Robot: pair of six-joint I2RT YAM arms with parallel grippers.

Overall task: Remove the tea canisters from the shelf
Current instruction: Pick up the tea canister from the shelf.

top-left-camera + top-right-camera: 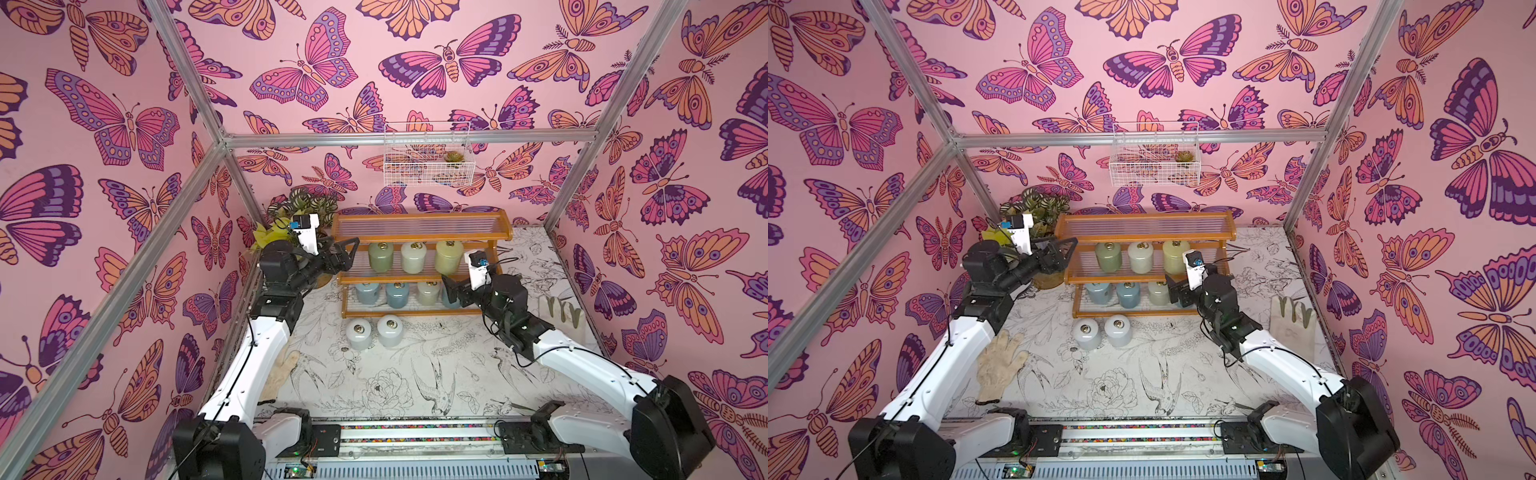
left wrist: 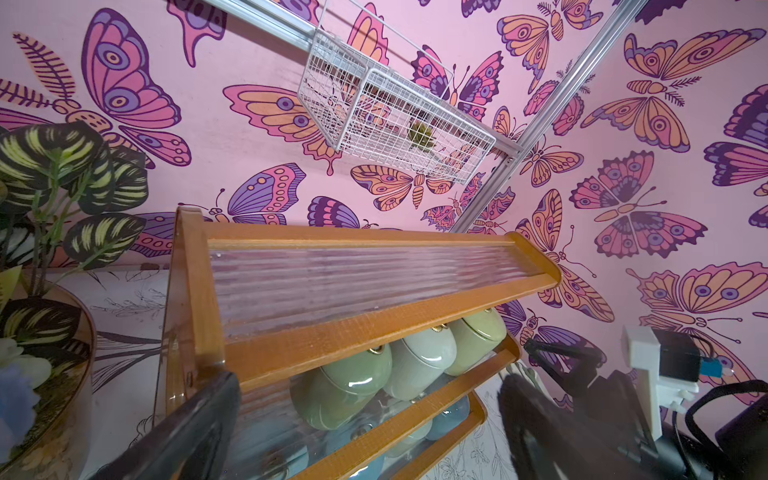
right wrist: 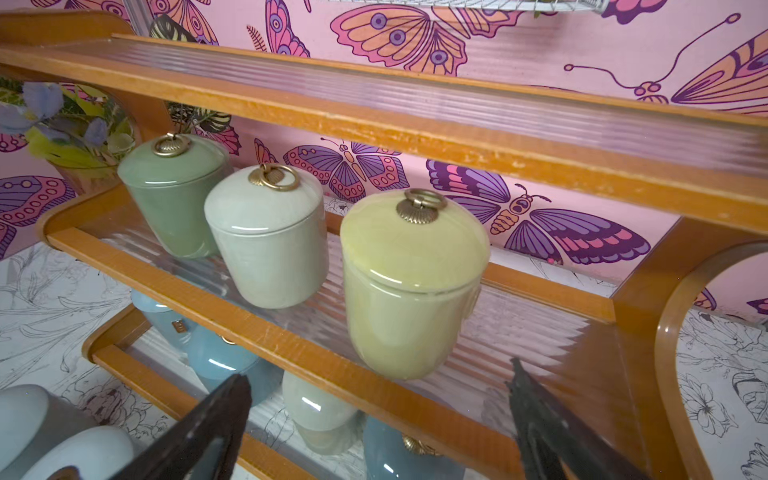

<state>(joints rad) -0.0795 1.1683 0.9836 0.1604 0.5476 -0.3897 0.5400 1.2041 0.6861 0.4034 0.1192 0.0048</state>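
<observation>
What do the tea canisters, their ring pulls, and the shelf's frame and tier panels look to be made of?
Tea canisters: likely glazed ceramic; glossy, with sharp highlights.
Ring pulls: brass-coloured metal, seemingly.
Shelf frame: wood with orange-brown varnish; grain shows.
Tier panels: clear ribbed plastic or glass; cannot tell which.

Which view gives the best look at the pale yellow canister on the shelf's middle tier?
The right wrist view: the pale yellow canister sits large, central and unobstructed, its brass ring clear. Both top views show it small, from above. The left wrist view catches only its side, partly hidden by the shelf.
</observation>
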